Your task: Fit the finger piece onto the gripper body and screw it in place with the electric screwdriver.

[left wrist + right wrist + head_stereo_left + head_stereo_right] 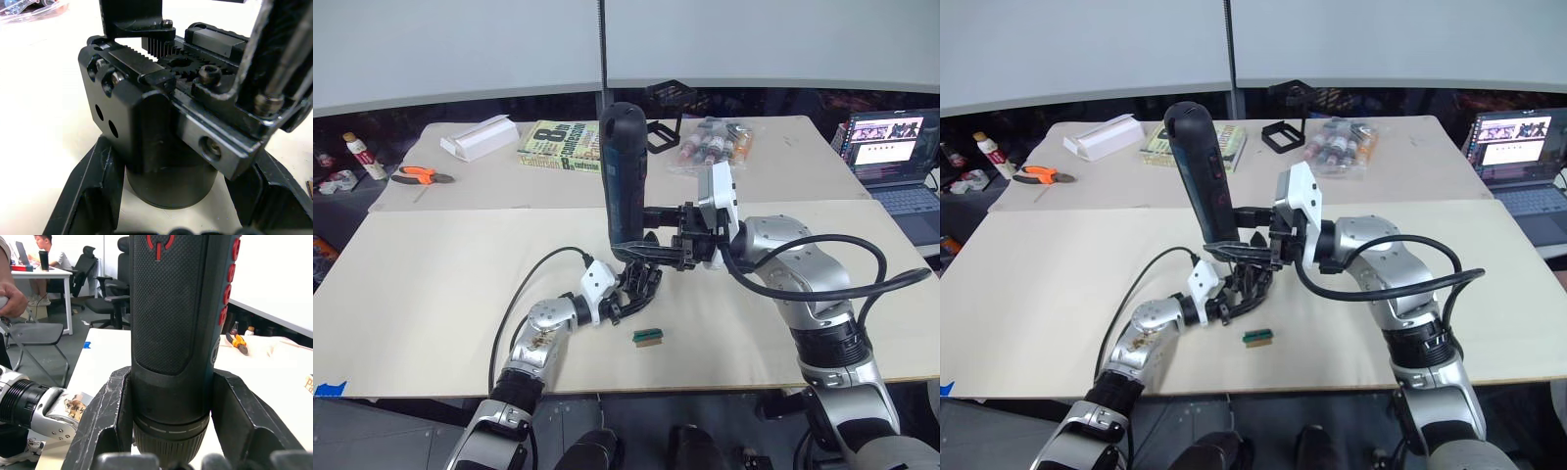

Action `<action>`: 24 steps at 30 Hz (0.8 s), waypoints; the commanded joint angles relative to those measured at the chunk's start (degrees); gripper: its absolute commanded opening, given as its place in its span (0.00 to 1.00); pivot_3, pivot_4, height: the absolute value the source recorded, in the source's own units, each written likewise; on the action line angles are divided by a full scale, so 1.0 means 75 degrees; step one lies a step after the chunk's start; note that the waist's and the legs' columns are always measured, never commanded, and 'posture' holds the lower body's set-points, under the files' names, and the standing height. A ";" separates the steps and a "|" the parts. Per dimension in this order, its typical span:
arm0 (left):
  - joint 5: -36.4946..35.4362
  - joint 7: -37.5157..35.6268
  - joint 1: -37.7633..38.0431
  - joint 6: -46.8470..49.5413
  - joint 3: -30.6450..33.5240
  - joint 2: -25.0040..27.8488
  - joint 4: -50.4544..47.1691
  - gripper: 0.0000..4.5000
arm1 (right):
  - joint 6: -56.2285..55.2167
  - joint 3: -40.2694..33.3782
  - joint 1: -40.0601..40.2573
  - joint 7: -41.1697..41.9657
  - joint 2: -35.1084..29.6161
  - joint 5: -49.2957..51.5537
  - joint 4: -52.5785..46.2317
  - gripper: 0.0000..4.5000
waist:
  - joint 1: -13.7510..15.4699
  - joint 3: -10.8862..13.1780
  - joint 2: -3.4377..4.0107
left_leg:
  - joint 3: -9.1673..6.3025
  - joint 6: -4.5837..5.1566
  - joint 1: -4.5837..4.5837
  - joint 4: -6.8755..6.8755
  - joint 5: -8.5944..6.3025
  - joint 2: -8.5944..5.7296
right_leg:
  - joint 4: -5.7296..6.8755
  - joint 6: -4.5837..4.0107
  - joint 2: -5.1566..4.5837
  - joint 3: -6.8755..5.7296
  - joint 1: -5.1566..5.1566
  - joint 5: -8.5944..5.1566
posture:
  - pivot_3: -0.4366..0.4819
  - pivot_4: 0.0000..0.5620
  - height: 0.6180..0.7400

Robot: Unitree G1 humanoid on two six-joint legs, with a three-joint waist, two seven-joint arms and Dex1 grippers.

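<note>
The right gripper (168,431) is clamped on the electric screwdriver (623,171), holding it upright over mid-table, forearm reaching in from 4 o'clock. Directly below, the left gripper (181,196) clasps the gripper body (161,122) from both sides, its arm coming from 7 o'clock. A small green block (647,336) lies just beside at 5 o'clock.

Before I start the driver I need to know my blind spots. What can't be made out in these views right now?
- Bit tip of the electric screwdriver: both eye views, hidden behind the right claw and the gripper body.
- Whether the bit sits in a screw: left wrist view, blurred at the right edge.
- The finger piece: not separable from the black parts.
- Lower body and table contact: left wrist view, behind the left claw.
</note>
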 commanded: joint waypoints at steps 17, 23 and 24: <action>0.0035 -0.0012 0.0147 -0.0164 -0.0087 -0.0034 0.0011 0.52 | 0.0042 -0.1005 -0.0603 0.0551 -0.0376 0.1179 -0.0455 0.41 | 0.0002 0.0001 -0.0002 | 0.0000 0.0000 -0.0038 0.0003 0.0001 -0.0001 | -0.0004 0.0000 -0.0005 -0.0001 -0.0021 0.0000 | 0.48 0.27 1.00; -0.0139 -0.0043 0.0190 -0.0009 0.0004 -0.0062 -0.0082 0.63 | 0.0280 -0.1510 -0.0713 0.0699 -0.0570 0.1866 -0.0653 0.41 | 0.0011 0.0002 -0.0002 | 0.0000 0.0001 -0.0039 0.0003 0.0000 0.0000 | -0.0004 0.0000 -0.0013 -0.0001 -0.0020 0.0000 | 0.48 0.27 1.00; -0.0187 -0.0058 0.0205 0.0057 0.0028 -0.0056 -0.0139 0.74 | 0.0425 -0.1690 -0.0749 0.0701 -0.0657 0.2143 -0.0754 0.41 | 0.0015 0.0002 -0.0002 | 0.0000 0.0001 -0.0040 0.0003 0.0000 0.0000 | -0.0004 0.0000 -0.0014 -0.0001 -0.0021 0.0000 | 0.48 0.27 1.00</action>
